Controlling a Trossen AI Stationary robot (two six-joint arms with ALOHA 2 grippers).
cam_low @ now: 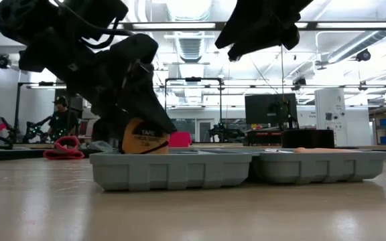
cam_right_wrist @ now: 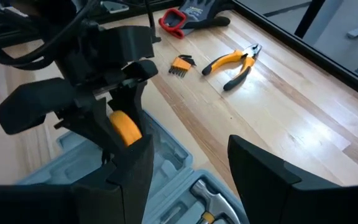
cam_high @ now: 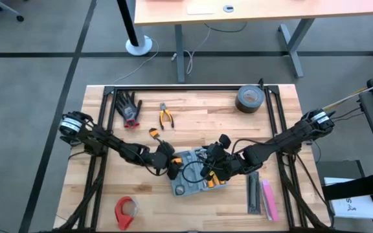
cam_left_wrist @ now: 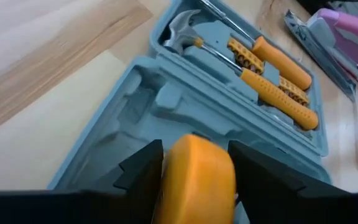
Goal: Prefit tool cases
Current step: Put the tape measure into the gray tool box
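The left gripper [cam_left_wrist: 194,171] is holding a yellow tape measure [cam_left_wrist: 196,180] over the tool case [cam_left_wrist: 135,106]; the right gripper [cam_right_wrist: 188,168] is hovering wide. Its slot is probably hidden, so misalignment could jam it.

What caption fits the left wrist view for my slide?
Left gripper holding a yellow tape measure over the open tool case, hammer and orange-handled screwdriver already seated.
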